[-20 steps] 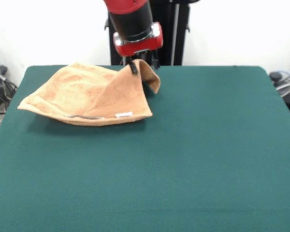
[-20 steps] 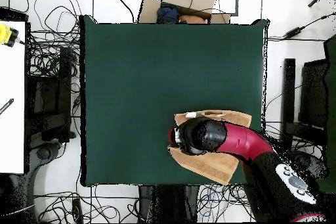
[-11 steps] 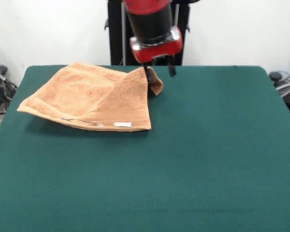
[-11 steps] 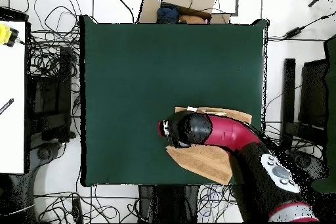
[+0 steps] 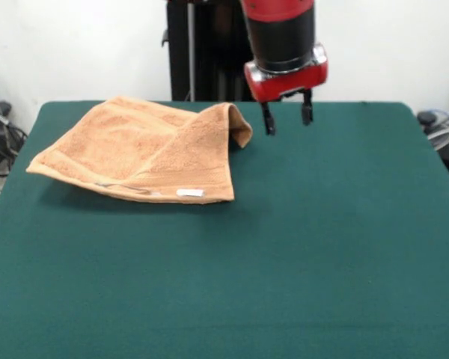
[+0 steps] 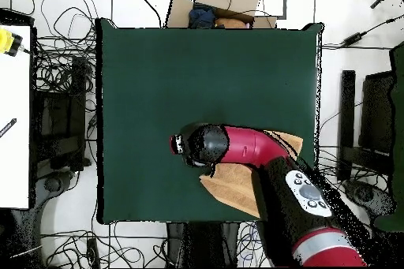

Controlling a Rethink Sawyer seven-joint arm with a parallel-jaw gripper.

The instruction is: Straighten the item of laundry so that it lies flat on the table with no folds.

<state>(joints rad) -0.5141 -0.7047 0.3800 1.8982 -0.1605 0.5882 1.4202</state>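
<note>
An orange-tan towel (image 5: 138, 153) lies in the upper left of the front view, on the dark green bench (image 5: 284, 247). It is not flat: one side is folded over the rest, a rolled corner bulges at its right end, and a white label (image 5: 190, 193) shows at the lower hem. My hand (image 5: 287, 118) hangs just right of that rolled corner, released, fingers apart and holding nothing, clear of the cloth.

In the overhead view my arm (image 6: 252, 146) covers much of the towel, so I cannot see the whole fold there.

My worry is regrasping: pinching both layers at the rolled corner would drag the whole towel instead of opening it. Because the towel sits near the bench's far edge, pulling that way could slide it off.
</note>
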